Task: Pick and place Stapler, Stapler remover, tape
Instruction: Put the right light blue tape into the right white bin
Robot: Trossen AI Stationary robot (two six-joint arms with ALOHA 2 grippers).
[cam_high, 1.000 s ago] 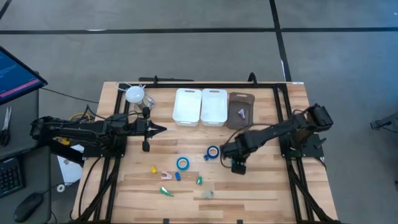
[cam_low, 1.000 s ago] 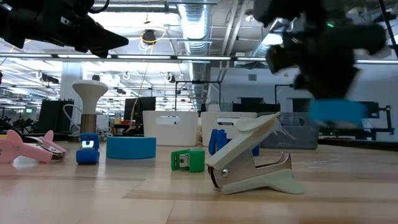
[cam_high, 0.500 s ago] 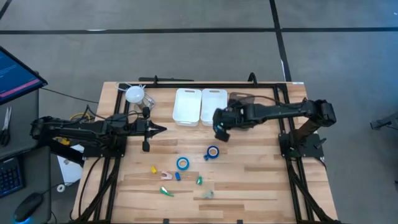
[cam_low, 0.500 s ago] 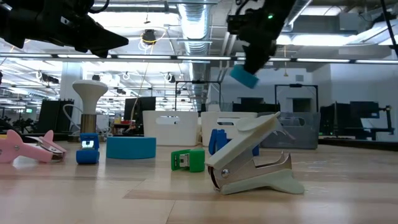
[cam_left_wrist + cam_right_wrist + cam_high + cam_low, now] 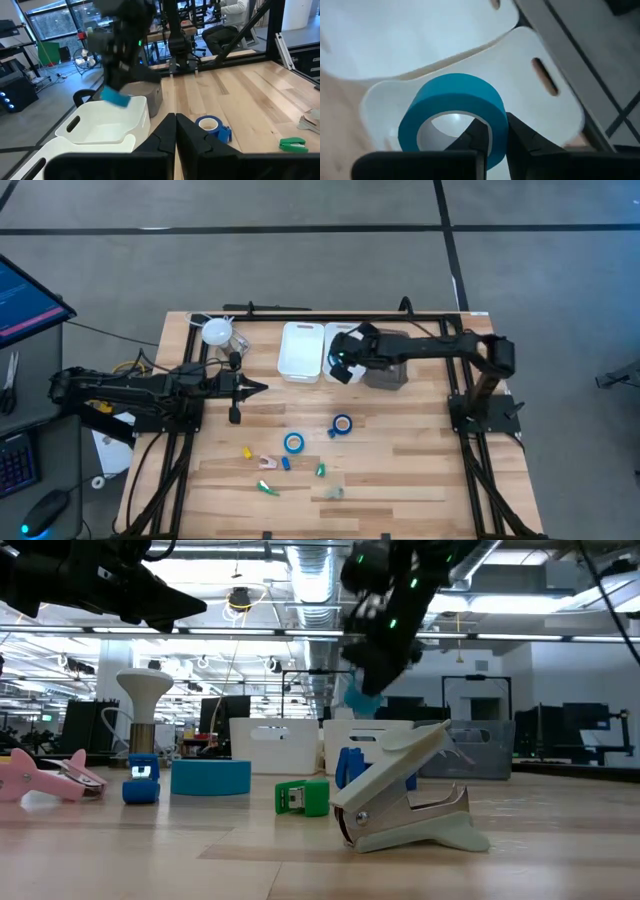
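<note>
My right gripper (image 5: 340, 368) hangs above the right white bin (image 5: 345, 340), shut on a blue tape roll (image 5: 452, 117), which is also seen from the low view (image 5: 358, 700). Two more blue tape rolls rest on the table: both lie flat (image 5: 293, 442). The pale stapler remover (image 5: 405, 802) sits near the table's near edge (image 5: 333, 492). A pink stapler (image 5: 40, 777) remover lies beside small coloured pieces. My left gripper (image 5: 262, 388) waits shut at the table's left, above the surface. My right gripper pinches the tape roll's wall (image 5: 495, 131), one finger (image 5: 472, 136) inside the ring's hole and the other (image 5: 525, 142) outside it. The roll is lifted clear and hangs tilted over the right white bin.
A second white bin (image 5: 301, 350) stands left of the first, and a grey-brown bin (image 5: 388, 360) stands right of it under my right arm. A white lamp-like object (image 5: 217, 332) stands at the far left corner. Small yellow, blue and green pieces (image 5: 285, 463) are scattered near the flat rolls.
My right gripper, shut on the tape roll throughout, has risen from low over the table right of the two lying rolls and swung toward the far edge and left, ending above the right white bin. The roll travelled with it.
</note>
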